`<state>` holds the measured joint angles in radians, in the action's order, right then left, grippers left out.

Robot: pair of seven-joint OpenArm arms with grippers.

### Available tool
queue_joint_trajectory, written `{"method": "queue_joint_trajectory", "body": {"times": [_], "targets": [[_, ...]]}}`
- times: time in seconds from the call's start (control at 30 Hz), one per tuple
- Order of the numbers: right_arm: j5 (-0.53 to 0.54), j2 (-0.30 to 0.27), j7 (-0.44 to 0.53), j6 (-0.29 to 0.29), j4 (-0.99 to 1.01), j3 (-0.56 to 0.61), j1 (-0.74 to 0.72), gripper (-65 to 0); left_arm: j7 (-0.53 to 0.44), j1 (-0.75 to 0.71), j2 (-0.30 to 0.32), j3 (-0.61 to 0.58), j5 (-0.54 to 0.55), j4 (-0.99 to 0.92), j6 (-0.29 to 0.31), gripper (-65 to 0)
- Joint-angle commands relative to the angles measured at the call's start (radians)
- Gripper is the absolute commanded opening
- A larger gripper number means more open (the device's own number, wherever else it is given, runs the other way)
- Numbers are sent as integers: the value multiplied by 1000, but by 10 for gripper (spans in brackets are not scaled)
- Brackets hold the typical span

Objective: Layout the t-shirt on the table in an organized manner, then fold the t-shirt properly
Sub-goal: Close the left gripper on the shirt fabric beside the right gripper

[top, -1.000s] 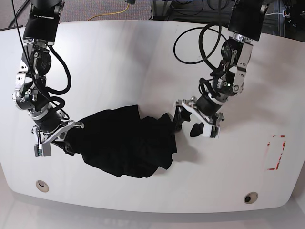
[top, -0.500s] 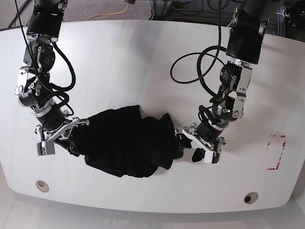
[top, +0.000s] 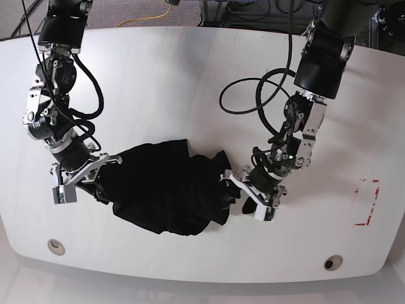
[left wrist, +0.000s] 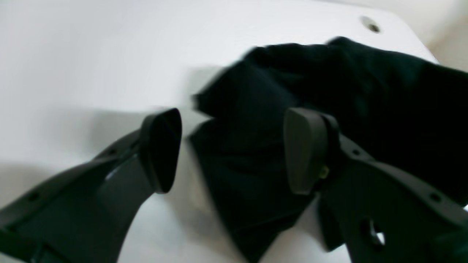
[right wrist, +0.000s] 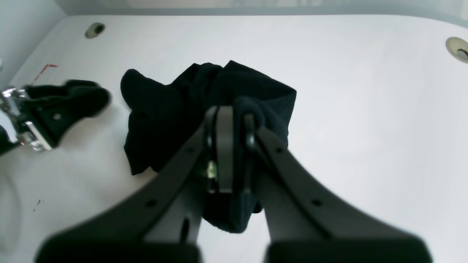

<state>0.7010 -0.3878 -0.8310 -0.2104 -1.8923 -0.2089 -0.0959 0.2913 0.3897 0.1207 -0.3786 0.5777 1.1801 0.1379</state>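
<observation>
End effector (right wrist: pixel 234 120) on crumpled black t-shirt (right wrist: pixel 175 106)

T-shirt (top: pixel 168 190) bunched on surface (top: pixel 190 82), toward near edge. Right hand (top: pixel 95 174) at one end, left hand (top: pixel 243 196) at other, apparently straddling hem.

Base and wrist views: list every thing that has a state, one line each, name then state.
t-shirt: crumpled in a heap on the table, not laid out, not folded.
right gripper: shut on a fold of the t-shirt.
left gripper: open, jaws straddling a t-shirt edge, not gripping.
table: glossy white, bearing the t-shirt.
red tape rectangle: nothing inside it.
</observation>
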Motion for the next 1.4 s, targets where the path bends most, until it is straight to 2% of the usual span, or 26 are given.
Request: {"method": "queue_joint_trajectory", "body": {"times": [0.0,0.23,0.37,1.1,1.2,1.37], "targets": [[12,-13,31,-7,-19,-7,-18,-650,-30,41,-17,2,9,-6,6,-233],[12,-13,31,-7,-19,-7,-18,-650,-53,55,-65,0,8,-67,6,-233],[12,-13,31,-7,-26,-7,-18,-650,-83,65,-69,-3,8,-99,6,-232],[12,-13,31,-7,-48,-7,-15,-650,-86,122,-131,-24,8,-220,6,-237],[12,-13,31,-7,-48,-7,-15,-650,-86,124,-132,-24,8,-220,6,-262],[12,-13,31,-7,-48,-7,-15,-650,-88,124,-132,-23,8,-217,6,-388]]}}
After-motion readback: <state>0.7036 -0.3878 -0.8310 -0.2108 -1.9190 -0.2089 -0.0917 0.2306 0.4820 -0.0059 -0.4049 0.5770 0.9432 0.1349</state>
